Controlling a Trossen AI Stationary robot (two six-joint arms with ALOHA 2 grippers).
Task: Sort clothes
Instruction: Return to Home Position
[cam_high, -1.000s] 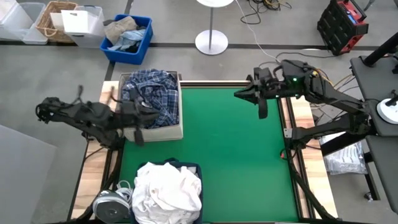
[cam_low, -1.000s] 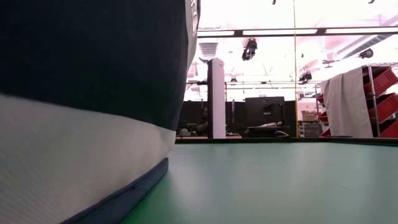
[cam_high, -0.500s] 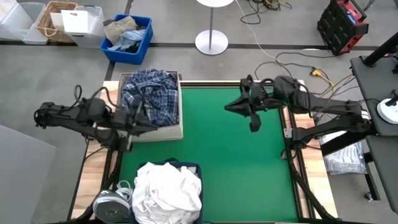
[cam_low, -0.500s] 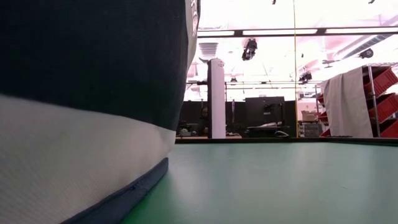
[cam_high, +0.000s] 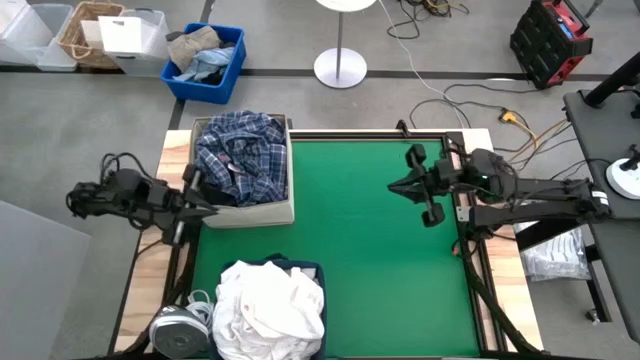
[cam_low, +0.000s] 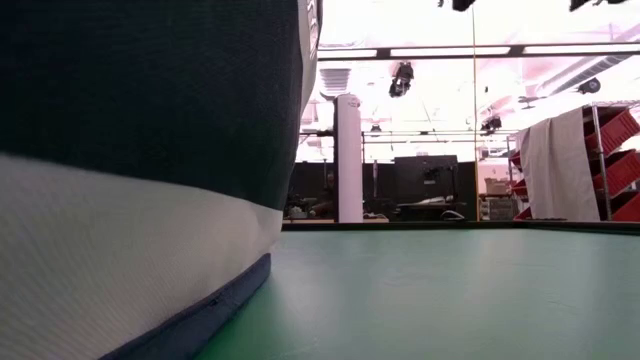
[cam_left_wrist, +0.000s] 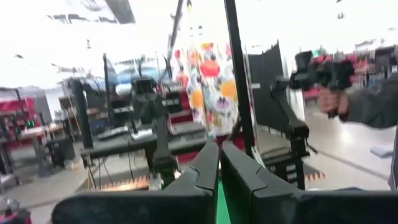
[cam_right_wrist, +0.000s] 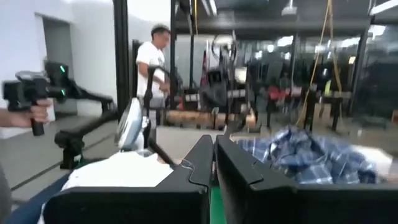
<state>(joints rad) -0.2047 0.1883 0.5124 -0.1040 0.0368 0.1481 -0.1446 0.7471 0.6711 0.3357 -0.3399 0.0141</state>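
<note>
A blue-and-white plaid shirt (cam_high: 240, 158) lies heaped in a beige bin (cam_high: 288, 205) at the table's far left; the right wrist view shows it too (cam_right_wrist: 311, 155). White clothes (cam_high: 268, 305) are piled in a navy bin (cam_high: 312, 268) at the near left, also seen from the right wrist (cam_right_wrist: 115, 171). My left gripper (cam_high: 200, 203) hangs shut at the table's left edge, just left of the beige bin's near corner, holding nothing. My right gripper (cam_high: 396, 187) is shut and empty over the green mat's right side, pointing toward the table's left.
A green mat (cam_high: 380, 260) covers the table. The navy-and-white bin wall (cam_low: 140, 200) fills the low view's left. A blue crate (cam_high: 205, 62) with tan and pale-blue cloth stands on the floor beyond. A silver object (cam_high: 175, 328) sits at the near left corner. People stand in the room.
My left gripper has drawn back from the beige bin toward the table's left edge. My right gripper first reached toward the table's left, then pulled back toward the right edge and nearer the front. The clothes have not moved.
</note>
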